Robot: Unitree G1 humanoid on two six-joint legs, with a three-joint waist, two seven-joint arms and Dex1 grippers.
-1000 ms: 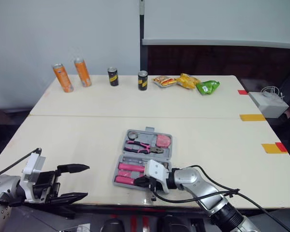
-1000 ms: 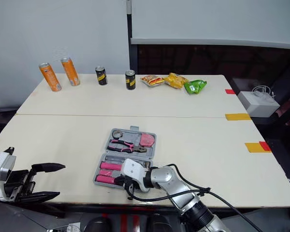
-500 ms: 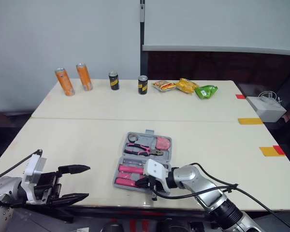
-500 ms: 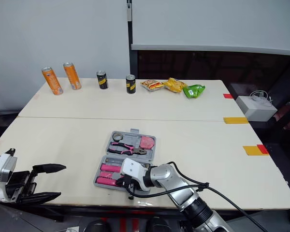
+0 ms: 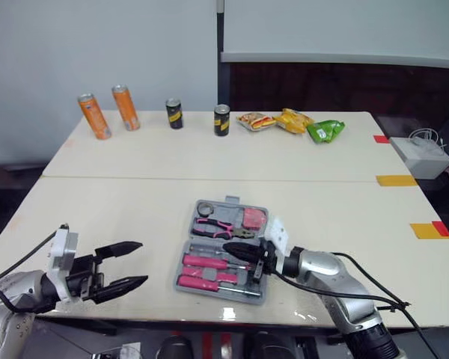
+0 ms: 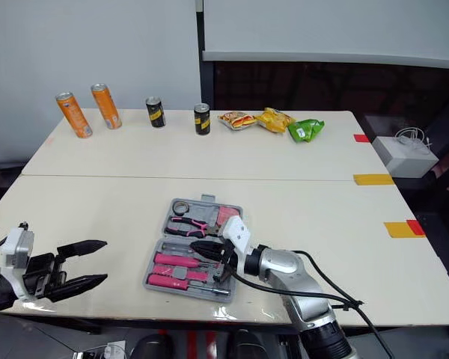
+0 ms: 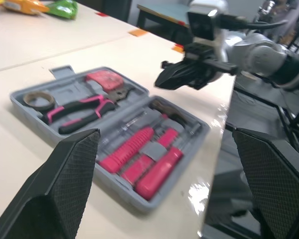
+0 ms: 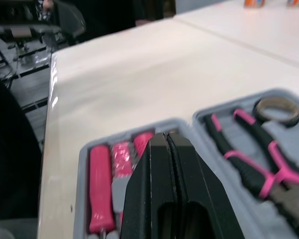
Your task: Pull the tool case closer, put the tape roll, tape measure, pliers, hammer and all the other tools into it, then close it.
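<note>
Right gripper (image 5: 232, 249) pinched shut over tool case (image 5: 230, 200); left gripper (image 5: 138, 262) spread, empty. Case likely rigid and tool-heavy, so hook the rim just below the right gripper.

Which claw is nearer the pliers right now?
Right. The right claw is over the tool case, just short of the pliers; the left claw is off the case's left side.

tool case (image 5: 230, 202): lay near the table's (image 5: 120, 217) front edge, centre
pliers (image 5: 218, 226): sat in its rear half
cans (image 5: 174, 114): stood far behind, left
snack bags (image 5: 292, 122): lay far behind, right
</note>
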